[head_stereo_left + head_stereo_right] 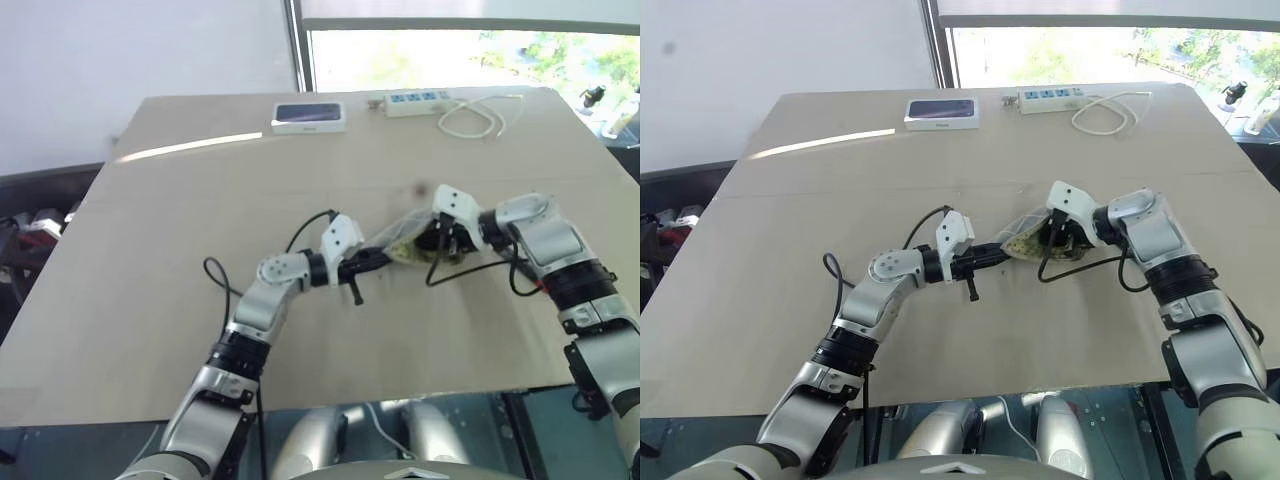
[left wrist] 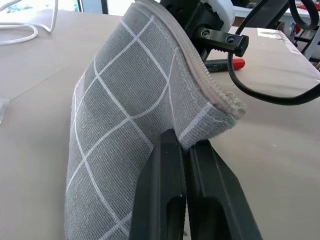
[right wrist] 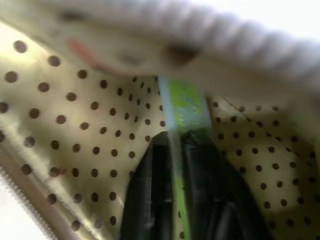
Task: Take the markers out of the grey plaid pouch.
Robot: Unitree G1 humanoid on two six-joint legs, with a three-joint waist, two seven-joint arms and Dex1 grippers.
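1. The right gripper (image 3: 176, 165) is inside the mouth of the grey plaid pouch (image 2: 125, 125). Its two black fingers (image 3: 150, 195) are closed on a light green marker (image 3: 184, 107), which runs up between them against the yellowish lining with dark dots.

2. From the head views, the right gripper (image 1: 1060, 236) slants down and toward the robot's left into the pouch opening. Its forearm is bent in from the right side, and the wrist sits higher than the fingertips.

3. The left gripper (image 2: 186, 150) is clamped shut on the lower corner of the pouch, just below the end of the zipper, with fabric pinched between the two black fingers (image 2: 162, 190).

4. In the head views the left gripper (image 1: 992, 256) lies about level and points to the robot's right. The elbow is low and the forearm reaches across the table (image 1: 150, 300) toward the other arm.

5. The pouch (image 1: 1025, 240) is held up off the tabletop between the two grippers, near the middle of the table, with its mouth toward the right gripper.

6. A red marker (image 2: 227, 63) with a dark end lies on the table just beyond the pouch, beside the right wrist's black cable; from this angle it seems to be resting flat, though most of it is hidden.

7. At the far edge of the table sit a white box with a dark top (image 1: 309, 116), a white power strip (image 1: 417, 100) and a coiled white cable (image 1: 472, 122), all well apart from the arms.
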